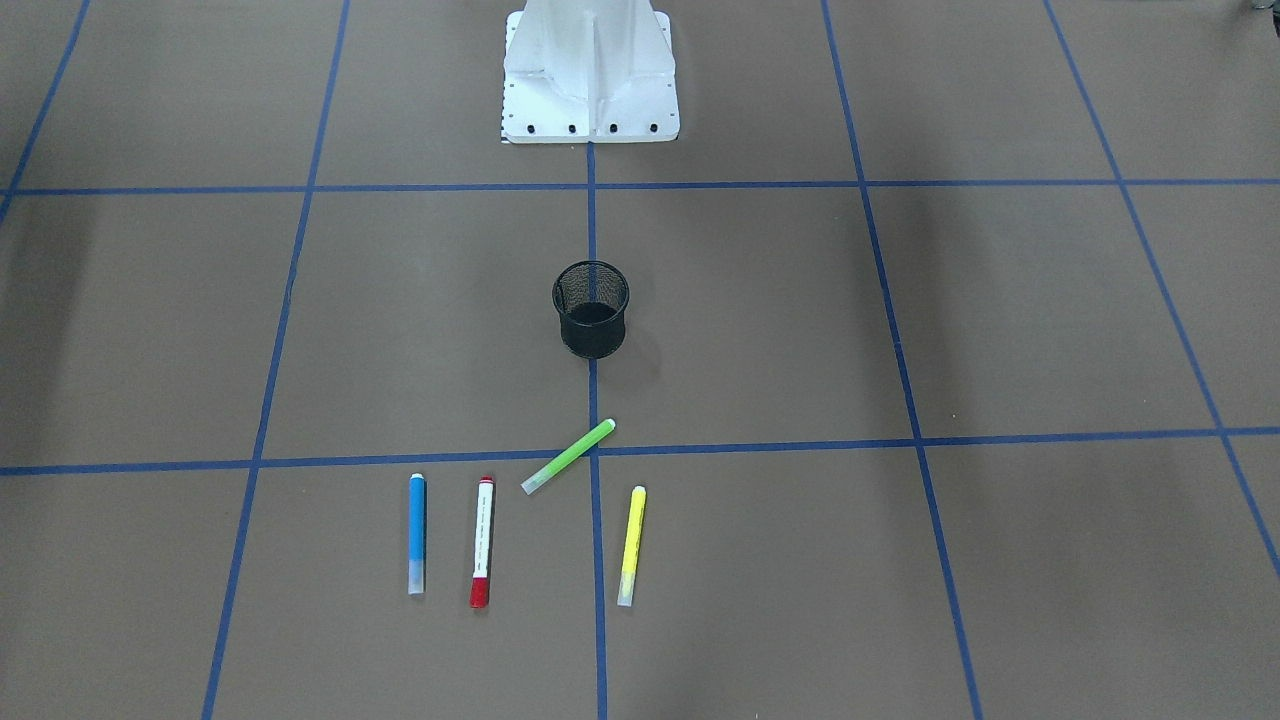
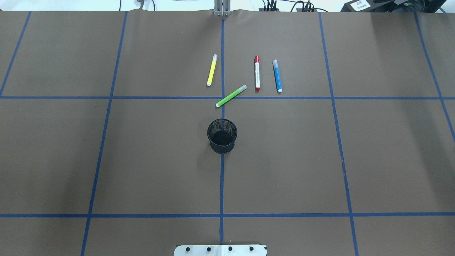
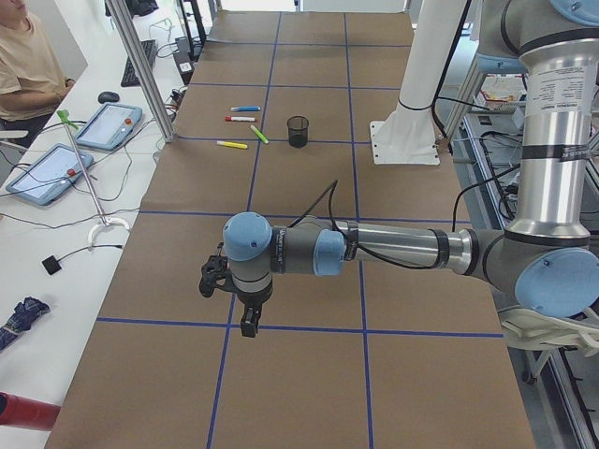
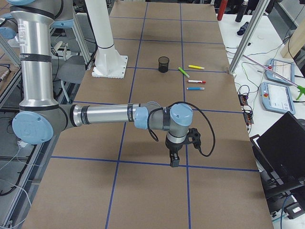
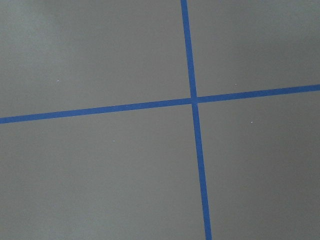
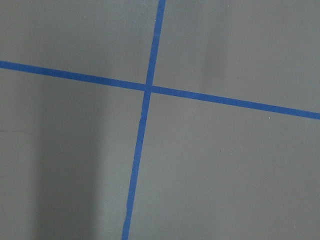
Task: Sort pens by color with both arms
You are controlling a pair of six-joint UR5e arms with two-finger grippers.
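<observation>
Four pens lie on the brown table beyond the black mesh cup (image 2: 222,136). In the overhead view the yellow highlighter (image 2: 212,70) is leftmost. The green highlighter (image 2: 231,96) lies slanted across a tape line. The white red-capped pen (image 2: 257,73) and the blue highlighter (image 2: 277,75) lie to the right. Neither arm shows in the overhead or front views. My left gripper (image 3: 245,323) hangs above the table far from the pens, seen only from the side. So does my right gripper (image 4: 174,160). I cannot tell whether either is open or shut. Both wrist views show only table.
Blue tape lines (image 2: 221,97) divide the table into squares. The white pedestal base (image 1: 590,80) stands at the robot's edge. Tablets (image 3: 108,124) and cables lie on a side bench, where a person (image 3: 23,65) sits. A laptop (image 4: 286,148) stands off the right end.
</observation>
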